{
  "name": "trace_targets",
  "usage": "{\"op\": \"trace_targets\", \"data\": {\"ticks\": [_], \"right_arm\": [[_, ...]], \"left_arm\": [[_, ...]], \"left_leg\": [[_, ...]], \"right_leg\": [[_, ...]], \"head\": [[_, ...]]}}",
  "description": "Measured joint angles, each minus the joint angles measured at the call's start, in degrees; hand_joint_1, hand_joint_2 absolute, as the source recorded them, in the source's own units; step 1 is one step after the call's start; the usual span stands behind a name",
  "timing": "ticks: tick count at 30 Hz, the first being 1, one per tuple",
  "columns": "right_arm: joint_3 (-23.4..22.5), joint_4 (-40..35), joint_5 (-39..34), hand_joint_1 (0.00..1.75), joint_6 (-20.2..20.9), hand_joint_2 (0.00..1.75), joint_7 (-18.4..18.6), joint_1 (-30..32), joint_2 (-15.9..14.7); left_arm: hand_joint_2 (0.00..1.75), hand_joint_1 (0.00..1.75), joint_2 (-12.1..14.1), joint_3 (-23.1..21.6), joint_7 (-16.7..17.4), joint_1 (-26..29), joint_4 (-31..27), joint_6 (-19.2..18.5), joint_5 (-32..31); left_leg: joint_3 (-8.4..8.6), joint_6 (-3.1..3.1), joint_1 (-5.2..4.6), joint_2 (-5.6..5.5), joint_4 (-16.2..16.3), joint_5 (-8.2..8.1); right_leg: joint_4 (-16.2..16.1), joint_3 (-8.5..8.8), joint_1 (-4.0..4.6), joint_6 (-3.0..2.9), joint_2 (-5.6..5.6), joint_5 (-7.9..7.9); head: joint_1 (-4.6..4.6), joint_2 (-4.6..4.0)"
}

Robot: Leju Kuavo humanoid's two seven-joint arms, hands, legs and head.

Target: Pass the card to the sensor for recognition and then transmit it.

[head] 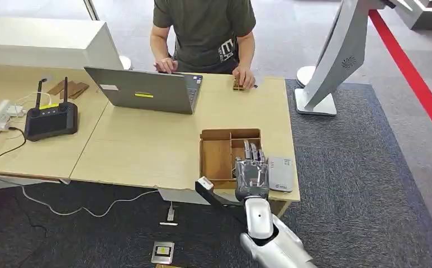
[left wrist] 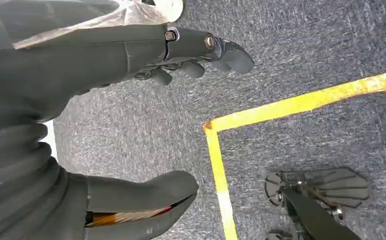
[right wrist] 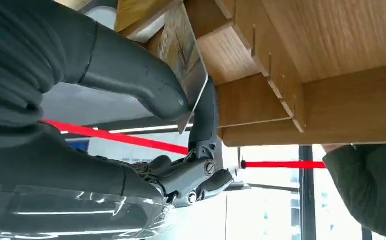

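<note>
right hand point(right wrist: 181, 125): thumb and finger pinch card point(right wrist: 188, 75) over wooden compartment tray point(head: 216, 159), near tabletop's point(head: 146, 151) front right corner | white card reader point(head: 281, 174) just right of tray | left hand point(left wrist: 146, 115): apart, holding nothing, over carpet | no writing legible

Dark grey carpet point(head: 342, 167), light wooden desks point(head: 146, 145), red barrier belt point(head: 414, 78)
</note>
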Motion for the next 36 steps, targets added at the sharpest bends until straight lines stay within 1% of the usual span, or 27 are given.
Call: {"op": "trace_targets", "data": {"ticks": [3,11,17,27,32,36], "right_arm": [[-0.02,-0.20,0.26,1.75,-1.92,1.75,0.28,-0.01,-0.02],[-0.44,-2.95,1.31,1.75,-4.10,1.75,1.66,-0.06,-0.59],[-1.55,-3.56,0.94,1.75,-6.71,1.75,1.40,-0.80,-1.31],[-2.93,-5.38,-1.03,1.75,-6.53,1.75,1.99,-2.65,-1.92],[-3.10,-7.37,-2.19,1.75,-4.63,1.75,3.60,-4.79,-1.88],[-3.17,-8.52,-2.40,1.75,-4.17,1.75,3.83,-5.36,-1.86]], "left_arm": [[1.75,0.00,0.00,0.00,-0.15,0.01,0.00,-0.15,0.00],[1.75,0.00,0.00,-0.92,-0.33,0.00,0.00,-0.85,0.00],[1.75,0.00,0.00,-2.34,-0.06,-0.29,0.00,-1.14,-0.02],[1.75,0.00,-0.07,-4.39,0.83,-0.71,-0.02,-1.92,-0.02],[1.75,0.00,-0.22,-6.08,1.18,-1.34,-0.11,-2.36,-0.02],[1.75,0.00,-0.31,-6.69,1.27,-1.46,-0.13,-2.38,-0.02]], "left_leg": [[0.00,0.00,0.00,0.00,0.00,0.00],[0.01,0.00,0.00,0.00,0.00,0.00],[0.01,0.00,0.00,0.00,0.00,0.00],[0.00,0.00,0.00,0.00,0.00,0.00],[0.01,-0.02,0.00,0.00,0.00,0.02],[0.01,-0.02,0.00,0.00,0.00,0.02]], "right_leg": [[0.00,0.00,0.00,0.00,0.00,0.00],[0.00,-0.01,0.00,0.00,0.00,0.00],[0.00,0.00,0.00,0.00,0.00,0.00],[0.00,0.00,0.00,0.00,0.00,0.00],[0.01,0.00,0.00,0.00,0.00,0.01],[0.02,0.01,0.00,0.00,0.00,0.01]], "head": [[0.00,0.00],[0.00,0.00],[0.00,0.00],[-0.02,0.00],[0.00,0.00],[0.00,0.00]]}}
